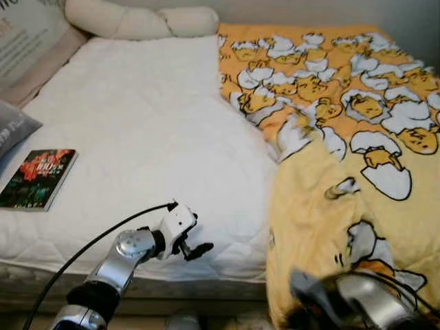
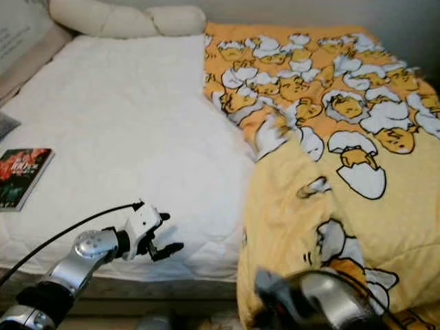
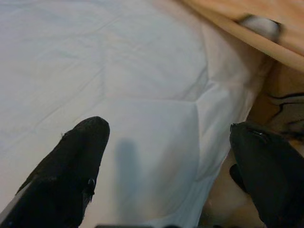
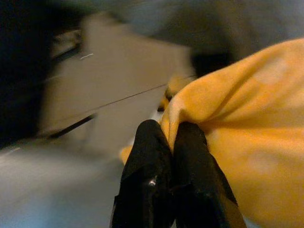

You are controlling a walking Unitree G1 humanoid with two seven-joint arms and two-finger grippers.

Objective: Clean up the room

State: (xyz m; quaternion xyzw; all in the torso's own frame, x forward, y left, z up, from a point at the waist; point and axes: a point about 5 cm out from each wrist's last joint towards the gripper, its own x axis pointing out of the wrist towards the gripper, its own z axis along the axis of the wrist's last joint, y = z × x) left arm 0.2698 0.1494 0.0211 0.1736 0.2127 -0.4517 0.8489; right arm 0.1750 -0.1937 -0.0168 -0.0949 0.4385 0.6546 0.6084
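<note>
A yellow blanket (image 1: 344,158) printed with egg characters covers the right half of the bed, and its near part hangs over the front edge. In the right wrist view my right gripper (image 4: 171,130) is shut on a fold of the blanket's yellow edge (image 4: 237,123). My right arm (image 1: 364,299) appears blurred, low at the bed's front right. My left gripper (image 1: 194,249) hovers open over the front edge of the white quilted mattress (image 1: 137,124), with nothing between its fingers (image 3: 80,147).
A book with a dark red cover (image 1: 38,179) lies on the mattress at the near left. A long cream pillow (image 1: 137,20) lies along the head of the bed. A grey cushion (image 1: 14,130) rests at the left edge.
</note>
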